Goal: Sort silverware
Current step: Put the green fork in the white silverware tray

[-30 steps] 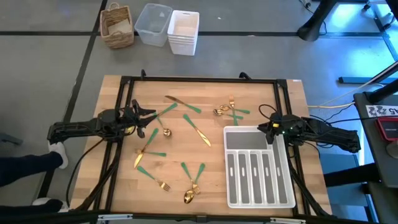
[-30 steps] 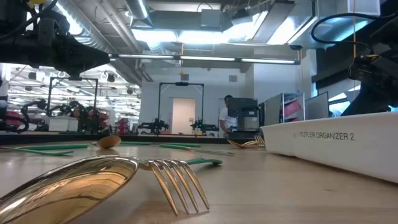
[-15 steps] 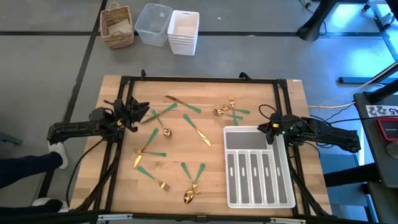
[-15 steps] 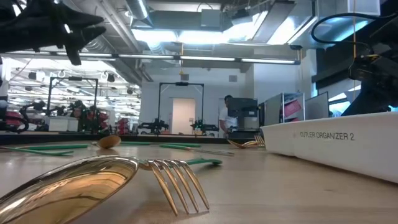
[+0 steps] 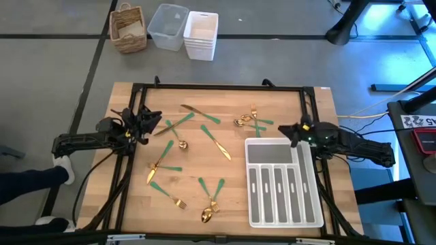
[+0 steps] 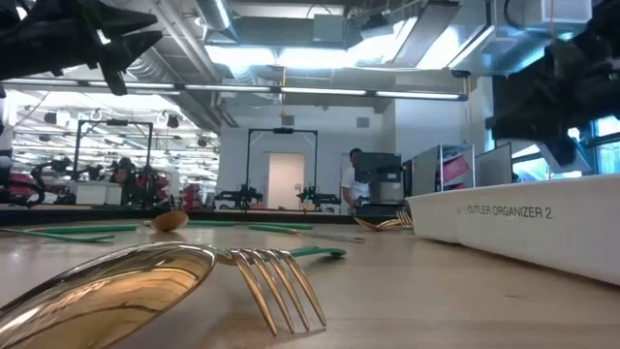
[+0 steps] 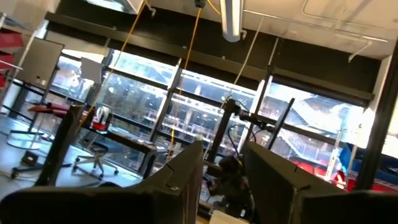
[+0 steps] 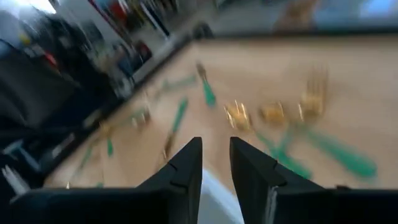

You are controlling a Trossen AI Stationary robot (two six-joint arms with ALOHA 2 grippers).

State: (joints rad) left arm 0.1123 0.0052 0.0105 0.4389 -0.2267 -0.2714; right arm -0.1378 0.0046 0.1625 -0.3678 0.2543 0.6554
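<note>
Right gripper [image 5: 285, 129] just lifted off tray [image 5: 257, 147] toward silverware [image 5: 246, 120], empty, slightly parted; left gripper [image 5: 154, 124] parked, released

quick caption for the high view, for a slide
Gold-and-green silverware scattered on the wooden table, empty white cutlery tray at right, both grippers open and holding nothing.

right wrist silverware [image 8: 273, 115] blurred.
</note>
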